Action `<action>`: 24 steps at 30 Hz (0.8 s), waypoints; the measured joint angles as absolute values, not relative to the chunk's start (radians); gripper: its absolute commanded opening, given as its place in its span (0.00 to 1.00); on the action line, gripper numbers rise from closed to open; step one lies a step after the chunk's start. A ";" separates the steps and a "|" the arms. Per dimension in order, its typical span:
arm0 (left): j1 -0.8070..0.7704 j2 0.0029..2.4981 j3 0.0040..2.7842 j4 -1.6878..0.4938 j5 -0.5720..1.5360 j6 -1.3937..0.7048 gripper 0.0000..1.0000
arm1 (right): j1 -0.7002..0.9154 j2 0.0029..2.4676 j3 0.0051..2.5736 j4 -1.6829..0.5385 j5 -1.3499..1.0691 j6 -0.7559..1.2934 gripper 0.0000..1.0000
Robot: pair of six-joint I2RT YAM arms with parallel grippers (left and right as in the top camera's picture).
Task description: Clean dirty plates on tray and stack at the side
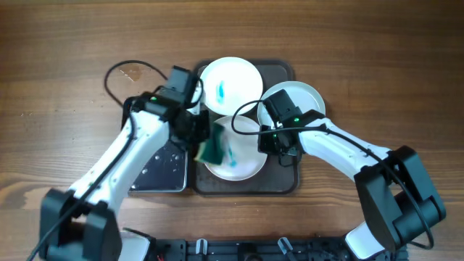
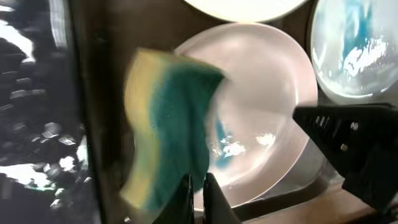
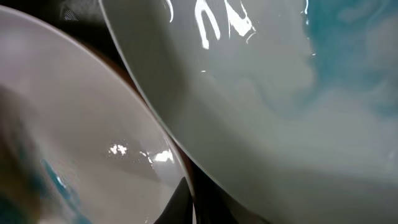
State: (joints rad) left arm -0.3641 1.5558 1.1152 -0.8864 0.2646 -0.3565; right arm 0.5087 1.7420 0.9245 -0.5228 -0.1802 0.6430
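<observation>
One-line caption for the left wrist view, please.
Left pincer holds a green-and-yellow sponge over a blue-smeared white plate.

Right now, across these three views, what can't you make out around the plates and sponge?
Left wrist view: sponge blurred by motion; contact with the front plate unclear.
Overhead: right gripper jaws hidden beneath its own wrist.
Right wrist view: front plate and neighbouring plate cut off by the frame edges; smears only partly visible.
Overhead: black tray partly covered by the left arm.
</observation>
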 measured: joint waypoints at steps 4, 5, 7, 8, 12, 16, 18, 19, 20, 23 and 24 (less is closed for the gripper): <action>-0.422 1.684 1.116 -0.778 0.325 -0.395 0.04 | 0.509 1.742 0.925 -0.524 -0.178 0.648 0.04; -0.429 1.706 1.116 -0.769 0.332 -0.402 0.07 | 0.509 1.742 0.925 -0.524 -0.178 0.648 0.05; -0.430 1.722 1.116 -0.773 0.336 -0.410 0.21 | 0.509 1.742 0.926 -0.524 -0.178 0.647 0.05; -0.429 1.720 1.116 -0.782 0.335 -0.411 0.29 | 0.509 1.742 0.926 -0.524 -0.178 0.646 0.06; -0.429 1.694 1.117 -0.845 0.261 -0.426 0.45 | 0.509 1.742 0.925 -0.524 -0.176 0.643 0.11; -0.448 1.652 1.119 -0.861 0.147 -0.416 0.50 | 0.506 1.742 0.925 -0.527 -0.171 0.638 0.12; -0.486 1.651 1.119 -0.876 0.068 -0.414 0.52 | 0.506 1.742 0.925 -0.525 -0.169 0.638 0.11; -0.508 1.652 1.119 -0.879 0.024 -0.416 0.52 | 0.506 1.742 0.925 -0.523 -0.167 0.638 0.11; -0.530 1.653 1.119 -0.878 -0.007 -0.416 0.52 | 0.506 1.742 0.925 -0.523 -0.166 0.638 0.12; -0.575 1.673 1.120 -0.860 -0.065 -0.421 0.52 | 0.506 1.742 0.925 -0.525 -0.163 0.635 0.12; -0.583 1.690 1.120 -0.850 -0.080 -0.426 0.50 | 0.506 1.742 0.925 -0.524 -0.163 0.631 0.12</action>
